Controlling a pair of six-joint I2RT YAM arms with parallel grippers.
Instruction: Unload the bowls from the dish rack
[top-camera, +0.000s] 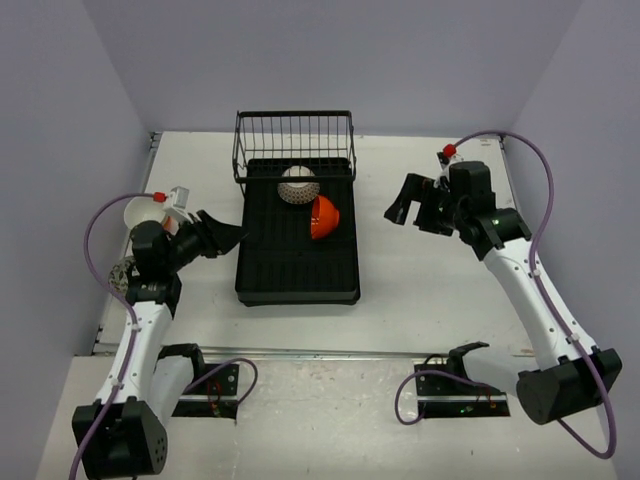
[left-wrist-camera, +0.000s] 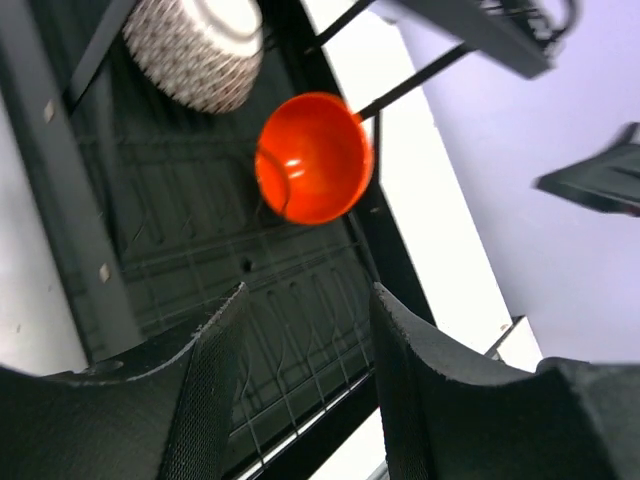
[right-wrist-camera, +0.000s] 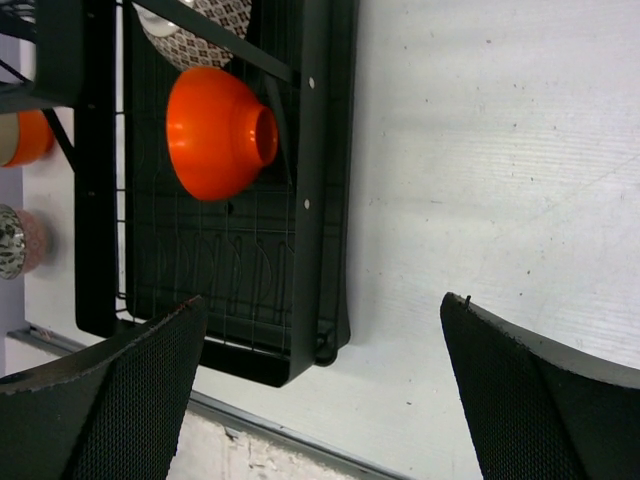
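Note:
The black dish rack (top-camera: 297, 262) lies mid-table with its wire basket (top-camera: 295, 140) at the far end. An orange bowl (top-camera: 323, 217) stands on edge at the rack's right side; it also shows in the left wrist view (left-wrist-camera: 312, 158) and the right wrist view (right-wrist-camera: 215, 133). A grey patterned bowl (top-camera: 298, 185) leans just behind it, also seen in the left wrist view (left-wrist-camera: 195, 50). My left gripper (top-camera: 225, 237) is open and empty at the rack's left edge, its fingers (left-wrist-camera: 215, 380) over the rack floor. My right gripper (top-camera: 405, 205) is open wide and empty, right of the rack above bare table (right-wrist-camera: 322, 300).
A white bowl (top-camera: 140, 212) and a small patterned bowl (top-camera: 120, 277) sit on the table at far left beside my left arm. The right wrist view shows an orange bowl (right-wrist-camera: 25, 138) and a patterned one (right-wrist-camera: 12, 240) beyond the rack. Walls close in on three sides.

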